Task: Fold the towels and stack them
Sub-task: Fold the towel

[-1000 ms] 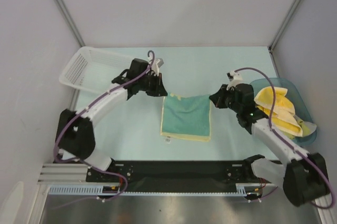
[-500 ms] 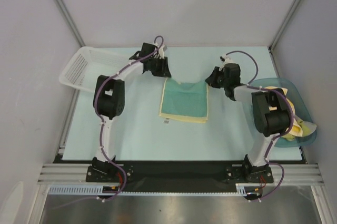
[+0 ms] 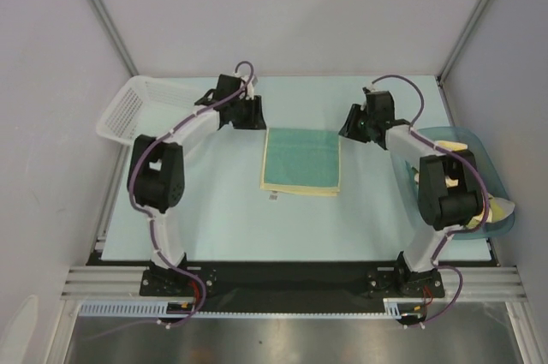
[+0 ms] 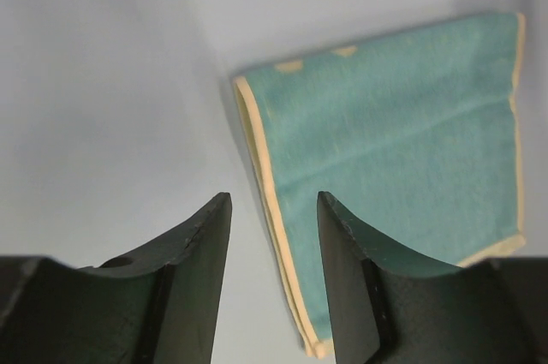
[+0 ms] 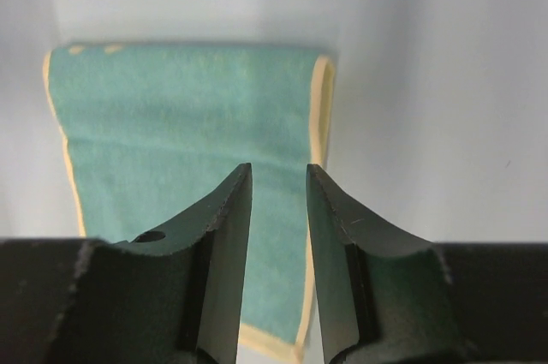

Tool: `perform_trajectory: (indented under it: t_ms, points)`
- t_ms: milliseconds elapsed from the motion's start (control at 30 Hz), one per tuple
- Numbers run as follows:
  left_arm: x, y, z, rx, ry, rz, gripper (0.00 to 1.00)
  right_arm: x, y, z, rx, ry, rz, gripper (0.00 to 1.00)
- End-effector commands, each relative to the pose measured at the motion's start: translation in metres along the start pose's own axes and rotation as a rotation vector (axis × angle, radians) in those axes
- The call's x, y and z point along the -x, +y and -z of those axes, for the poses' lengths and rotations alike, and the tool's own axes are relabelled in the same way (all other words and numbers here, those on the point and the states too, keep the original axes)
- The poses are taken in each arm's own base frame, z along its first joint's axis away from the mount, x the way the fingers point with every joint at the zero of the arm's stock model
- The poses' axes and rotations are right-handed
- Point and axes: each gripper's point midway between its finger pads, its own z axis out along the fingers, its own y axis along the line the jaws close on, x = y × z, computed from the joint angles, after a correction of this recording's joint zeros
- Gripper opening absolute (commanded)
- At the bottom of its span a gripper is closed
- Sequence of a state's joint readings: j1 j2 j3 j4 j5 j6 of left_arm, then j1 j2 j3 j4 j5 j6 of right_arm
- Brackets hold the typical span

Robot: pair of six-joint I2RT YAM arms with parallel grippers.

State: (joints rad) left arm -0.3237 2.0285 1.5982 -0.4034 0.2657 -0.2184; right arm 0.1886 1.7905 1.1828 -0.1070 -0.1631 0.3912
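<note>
Towel corners dropped since a second ago. Teal towel (image 3: 300, 161) lies folded flat, mid-table (image 3: 214, 210). Left gripper (image 4: 272, 201) and right gripper (image 5: 278, 171) are part-open and empty, just beyond its far corners. Risk: a low retreat snags an edge and undoes the fold.

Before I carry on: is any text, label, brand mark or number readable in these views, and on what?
No readable text in any view.
Small white tag at the teal towel's near left corner: too small to read.
Pale marks near the towel's edge, left wrist view: blurred, no letters.
</note>
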Motion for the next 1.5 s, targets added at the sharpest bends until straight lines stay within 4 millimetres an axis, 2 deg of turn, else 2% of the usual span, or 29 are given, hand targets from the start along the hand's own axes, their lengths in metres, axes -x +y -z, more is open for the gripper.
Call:
perform_trajectory:
  t_ms: [0,33,67,100,133,167,200,233,300,400,633,733,867,1033,1267,1467]
  points:
    - [-0.007,-0.037,0.032,-0.088,-0.055,0.01,0.5,-0.035,0.007,0.037,-0.042,0.115,-0.029,0.37]
    - [-0.011,-0.044,0.042,-0.104,-0.066,0.009,0.49,-0.043,0.005,0.041,-0.058,0.134,-0.062,0.37]
    - [-0.026,-0.053,0.042,-0.115,-0.042,0.01,0.49,-0.048,0.005,0.051,-0.057,0.136,-0.074,0.36]
    - [-0.055,-0.05,0.039,-0.102,0.011,0.037,0.49,-0.056,0.005,0.054,-0.047,0.152,-0.081,0.36]
    - [-0.065,-0.052,0.04,-0.087,0.021,0.033,0.48,-0.076,-0.002,0.057,-0.063,0.19,-0.093,0.36]
    - [-0.077,-0.063,0.042,-0.089,0.036,0.015,0.48,-0.081,-0.001,0.061,-0.056,0.191,-0.094,0.36]
    - [-0.096,-0.062,0.04,-0.07,0.076,0.016,0.48,-0.088,-0.003,0.062,-0.059,0.204,-0.093,0.36]
    - [-0.106,-0.063,0.04,-0.059,0.095,0.014,0.49,-0.104,-0.01,0.064,-0.074,0.234,-0.1,0.36]
    - [-0.13,-0.061,0.037,-0.026,0.138,0.033,0.48,-0.111,-0.006,0.068,-0.038,0.23,-0.113,0.36]
    - [-0.15,-0.05,0.037,0.026,0.16,0.068,0.47,-0.128,-0.001,0.07,0.012,0.235,-0.115,0.36]
    - [-0.165,-0.041,0.045,0.069,0.161,0.094,0.44,-0.155,0.001,0.069,0.038,0.246,-0.111,0.35]
    - [-0.166,-0.041,0.045,0.067,0.157,0.1,0.43,-0.156,0.004,0.069,0.066,0.231,-0.129,0.35]
    - [-0.163,-0.048,0.045,0.038,0.153,0.108,0.41,-0.147,0.007,0.075,0.068,0.19,-0.138,0.35]
    - [-0.162,-0.048,0.044,0.037,0.155,0.117,0.33,-0.139,0.006,0.079,0.043,0.16,-0.168,0.36]
    - [-0.167,-0.043,0.044,0.07,0.164,0.126,0.27,-0.154,0.005,0.075,0.029,0.182,-0.198,0.37]
    - [-0.169,-0.041,0.044,0.078,0.172,0.131,0.13,-0.166,0.008,0.069,0.018,0.195,-0.212,0.37]
